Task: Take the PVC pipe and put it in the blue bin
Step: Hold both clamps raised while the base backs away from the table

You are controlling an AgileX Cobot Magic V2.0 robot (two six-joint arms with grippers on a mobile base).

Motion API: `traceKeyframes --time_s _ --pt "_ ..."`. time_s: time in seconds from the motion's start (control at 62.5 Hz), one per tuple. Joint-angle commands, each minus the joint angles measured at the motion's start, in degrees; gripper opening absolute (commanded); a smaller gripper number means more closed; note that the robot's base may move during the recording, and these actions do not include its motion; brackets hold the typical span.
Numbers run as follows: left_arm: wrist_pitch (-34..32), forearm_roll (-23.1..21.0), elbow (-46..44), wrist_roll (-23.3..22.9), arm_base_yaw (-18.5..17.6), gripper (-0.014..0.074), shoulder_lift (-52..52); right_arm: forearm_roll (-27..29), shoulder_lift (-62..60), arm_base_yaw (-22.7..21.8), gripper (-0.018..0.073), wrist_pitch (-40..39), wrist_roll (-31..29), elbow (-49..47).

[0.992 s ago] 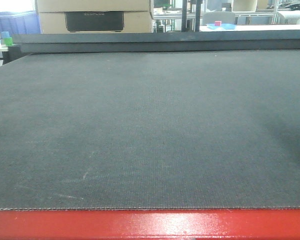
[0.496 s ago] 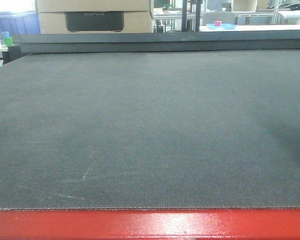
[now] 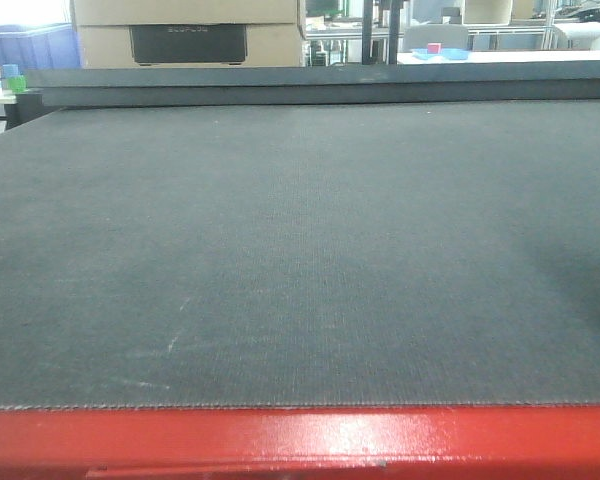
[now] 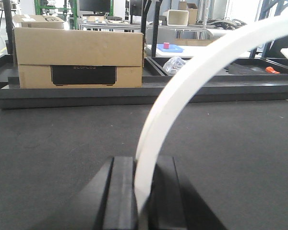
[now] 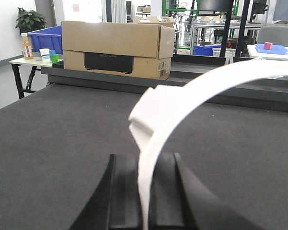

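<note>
No pipe shows on the desk point(image 3: 300, 250), so search for it first. A white band point(image 4: 182, 81) passes between the narrow jaws of the left gripper point(image 4: 143, 191) and of the right gripper point(image 5: 144, 191); if they clamp it, I cannot tell. The bin point(image 5: 44, 38) stands far behind.

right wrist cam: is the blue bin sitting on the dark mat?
No, the blue bin stands beyond the far edge of the mat, to the left of the cardboard box.
</note>
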Motion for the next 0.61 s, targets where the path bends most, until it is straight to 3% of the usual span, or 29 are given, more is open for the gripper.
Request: traceKeyframes --time_s 0.0,0.592 --pt "-1.6 -0.1 -0.2 0.0 -0.5 -0.0111 -0.1 -0.8 -0.3 -0.2 -0.0169 -1.0 -0.1 -0.5" --pt "-2.1 -0.1 -0.2 0.0 -0.5 -0.0111 -0.1 -0.8 -0.3 -0.2 -0.0169 -1.0 -0.1 -0.5"
